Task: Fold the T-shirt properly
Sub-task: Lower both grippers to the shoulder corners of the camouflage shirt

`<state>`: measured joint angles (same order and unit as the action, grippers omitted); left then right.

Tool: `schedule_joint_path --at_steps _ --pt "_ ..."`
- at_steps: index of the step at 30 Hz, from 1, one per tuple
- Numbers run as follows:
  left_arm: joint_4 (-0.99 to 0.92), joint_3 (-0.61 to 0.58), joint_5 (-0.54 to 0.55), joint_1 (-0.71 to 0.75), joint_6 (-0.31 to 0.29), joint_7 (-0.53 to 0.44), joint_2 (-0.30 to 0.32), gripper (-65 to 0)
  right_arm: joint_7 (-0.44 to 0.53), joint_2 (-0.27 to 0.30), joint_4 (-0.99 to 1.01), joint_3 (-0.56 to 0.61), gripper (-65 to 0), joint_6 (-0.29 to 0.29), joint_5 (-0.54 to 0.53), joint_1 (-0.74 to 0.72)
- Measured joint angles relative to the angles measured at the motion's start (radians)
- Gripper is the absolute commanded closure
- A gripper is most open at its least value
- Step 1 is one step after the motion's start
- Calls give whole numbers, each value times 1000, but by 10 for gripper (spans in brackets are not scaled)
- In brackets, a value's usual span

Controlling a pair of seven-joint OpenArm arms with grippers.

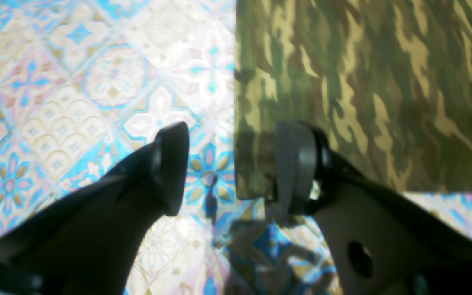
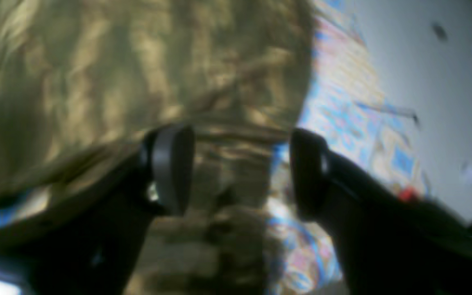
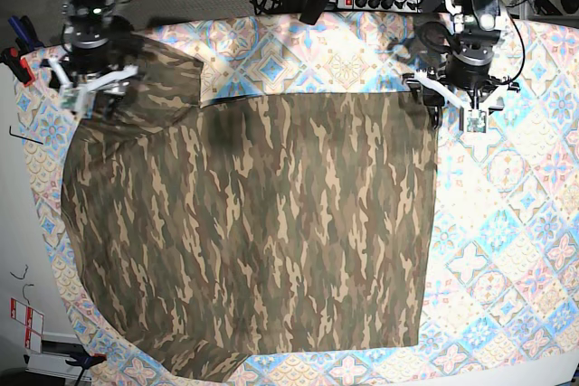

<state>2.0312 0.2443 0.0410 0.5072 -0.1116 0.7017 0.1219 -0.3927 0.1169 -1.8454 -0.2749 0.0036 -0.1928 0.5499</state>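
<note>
Two end effectors hang over a camouflage T-shirt spread flat on a counter covered by a pastel diamond-patterned tablecloth. At the base view's left, the right end effector stands released, fingers apart, with the rumpled shirt edge directly beneath and between them. At the view's right, the left end effector is likewise released, straddling the shirt's straight corner edge, one finger over cloth, the other over tablecloth.
</note>
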Motion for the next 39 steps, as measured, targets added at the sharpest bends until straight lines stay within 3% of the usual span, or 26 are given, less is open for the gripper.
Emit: schedule_joint_path --at_steps 2,6,11,15,18,22,26,29,32,36,39 --pt "0 17 -3 -24 -19 24 -2 -323 -44 8 11 -79 -438 4 -111 -35" --pt "0 38 -6 -56 -40 60 3 -323 -109 36 90 -219 -438 186 -288 -51" --pt "0 37 -68 -55 -47 67 -3 -323 -156 30 205 -265 -436 277 -284 -53" --pt "0 37 -111 -56 -45 65 -2 -323 -124 28 282 -232 -436 318 -303 -93" --pt "0 37 -112 -57 -46 65 -2 -323 -139 24 360 -217 -436 389 -288 -84" --pt "0 36 -109 -47 -51 65 -2 -323 -105 24 474 -227 -436 407 -299 -117" --pt "0 37 -112 -45 -93 67 -1 -323 -37 34 547 -219 -436 400 -298 -181" --pt "0 35 -107 -49 -99 58 -2 -323 -23 36 556 -218 -436 453 -310 -159" --pt "0 37 -116 -41 -96 69 0 -323 -93 39 547 -226 -436 514 -315 -159" --pt "0 37 -113 -45 -95 65 0 -323 -238 17 544 -229 -436 700 -393 -167" --pt "0 37 -113 -37 -95 65 1 -323 -300 8 542 -230 -435 701 -419 -167"
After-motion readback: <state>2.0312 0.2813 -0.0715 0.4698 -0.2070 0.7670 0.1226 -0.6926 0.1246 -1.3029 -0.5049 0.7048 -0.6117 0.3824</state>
